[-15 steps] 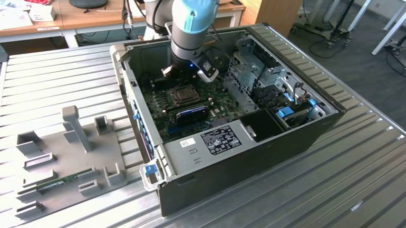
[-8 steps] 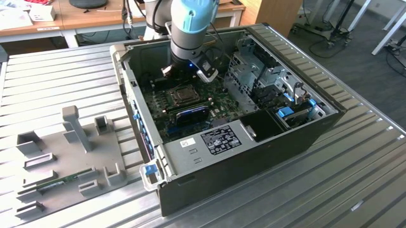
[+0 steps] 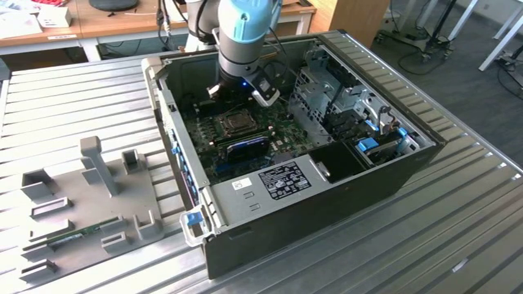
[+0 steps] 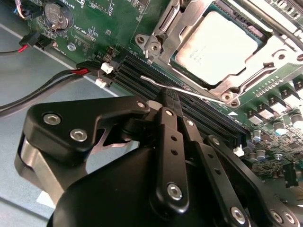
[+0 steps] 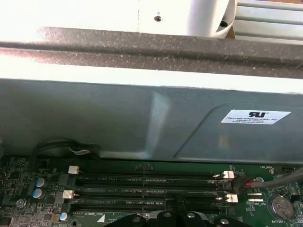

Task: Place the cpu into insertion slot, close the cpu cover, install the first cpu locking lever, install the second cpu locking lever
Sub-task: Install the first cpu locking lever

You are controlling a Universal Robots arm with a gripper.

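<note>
1. The cpu [image 4: 218, 47] lies in the insertion slot [image 3: 222, 124], with the cpu cover [image 4: 163, 33] down over its edges; both steps look done.
2. The gripper [image 4: 170, 101], fingers drawn together, meets a thin locking lever [image 4: 189, 91] beside the cover; lever work seems in hand.
3. Seating it likely calls for pressing down and hooking under its catch.

Robotics lab, slatted metal workbench [image 3: 82, 104], opened computer tower [image 3: 327, 220], wooden desks [image 3: 122, 24] behind, grey floor [image 3: 457, 76]

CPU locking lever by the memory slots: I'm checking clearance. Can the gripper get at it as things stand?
Probably yes: in the second wrist view the gripper sits right at the thin wire lever, nothing between them.
</note>
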